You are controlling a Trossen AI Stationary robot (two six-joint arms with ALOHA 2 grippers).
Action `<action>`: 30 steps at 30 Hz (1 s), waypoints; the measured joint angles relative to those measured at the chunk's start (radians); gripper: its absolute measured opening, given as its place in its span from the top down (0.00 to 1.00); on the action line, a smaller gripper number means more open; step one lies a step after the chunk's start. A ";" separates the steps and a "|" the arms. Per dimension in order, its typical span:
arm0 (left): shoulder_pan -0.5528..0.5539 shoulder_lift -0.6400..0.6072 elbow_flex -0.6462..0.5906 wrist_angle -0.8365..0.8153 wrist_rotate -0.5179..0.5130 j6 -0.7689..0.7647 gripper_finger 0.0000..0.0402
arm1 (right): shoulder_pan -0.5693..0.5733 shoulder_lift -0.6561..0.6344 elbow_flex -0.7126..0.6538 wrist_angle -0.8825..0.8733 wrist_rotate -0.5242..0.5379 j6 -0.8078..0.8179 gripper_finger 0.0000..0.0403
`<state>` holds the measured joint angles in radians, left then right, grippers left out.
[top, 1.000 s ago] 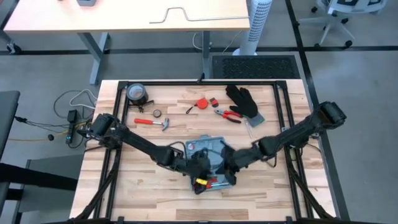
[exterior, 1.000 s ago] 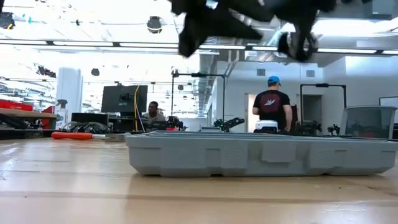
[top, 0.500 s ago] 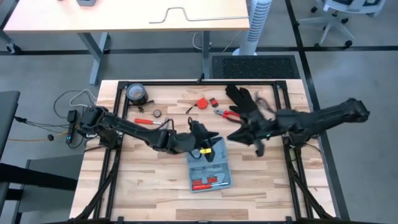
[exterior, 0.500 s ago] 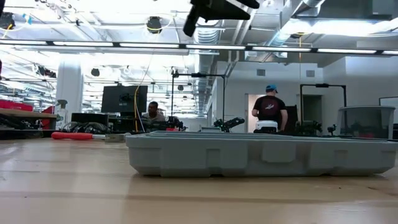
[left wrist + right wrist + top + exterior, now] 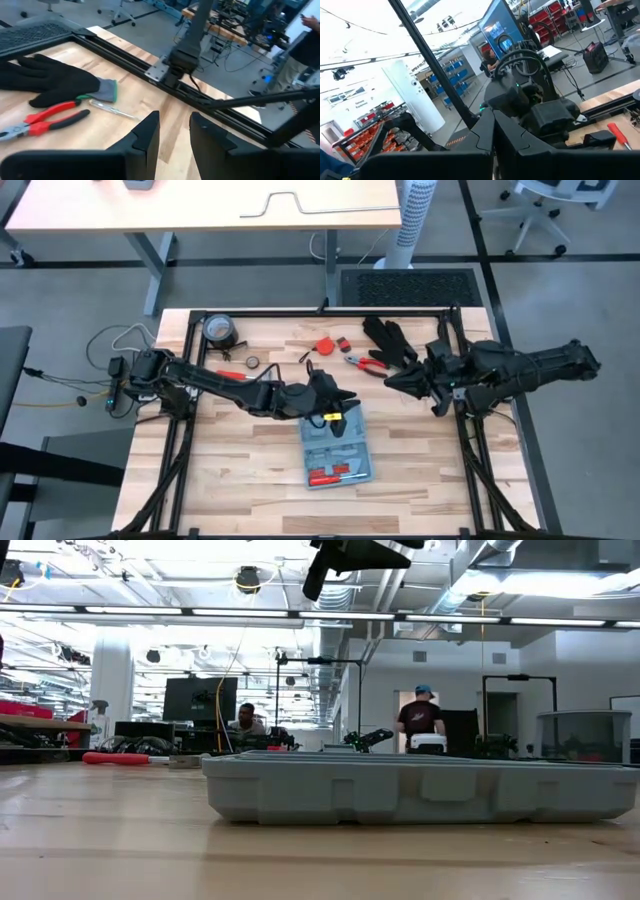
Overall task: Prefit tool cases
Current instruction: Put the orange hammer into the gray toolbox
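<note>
The light-blue tool case [image 5: 338,448] lies open and flat on the wooden table, bottom down, with red-handled tools in its near slots; the low view shows its side wall [image 5: 420,786]. My left gripper [image 5: 346,401] hovers over the case's far end, slightly open, with nothing between its fingers [image 5: 174,134]. My right gripper [image 5: 392,383] hangs in the air to the right of the case, just short of the black glove [image 5: 390,340], with its fingers shut on nothing [image 5: 493,135].
Red-handled pliers [image 5: 368,365] and a thin screwdriver [image 5: 114,109] lie by the glove. A hammer [image 5: 245,377] and a tape roll [image 5: 220,330] lie toward the far left, and small red parts at the far middle. A black frame [image 5: 455,340] rims the table. People stand in the room behind [image 5: 418,720].
Both grippers have risen from just over the case's near part. My left gripper has gone toward the far edge, to the case's far end. My right gripper has swung away toward the table's right and far side, up to the glove. The case has stayed where it was.
</note>
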<state>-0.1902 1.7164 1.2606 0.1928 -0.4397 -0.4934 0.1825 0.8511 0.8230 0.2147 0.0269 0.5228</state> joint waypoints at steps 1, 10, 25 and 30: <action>0.000 0.000 0.000 0.000 0.010 0.000 0.76 | 0.000 0.005 0.000 0.000 0.000 0.000 0.96; 0.000 0.000 0.000 0.000 0.026 0.002 0.76 | 0.000 0.075 0.000 0.000 0.000 0.000 0.96; -0.001 -0.010 0.001 -0.080 0.133 0.028 0.76 | -0.006 0.341 0.000 0.119 0.041 0.050 0.96; -0.023 -0.070 0.000 -0.313 0.092 0.010 0.76 | -0.038 0.378 0.000 0.073 0.006 0.113 0.96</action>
<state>-0.2127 1.6462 1.2610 -0.1198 -0.3473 -0.4834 0.1445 1.2296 0.8234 0.2878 0.0331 0.6358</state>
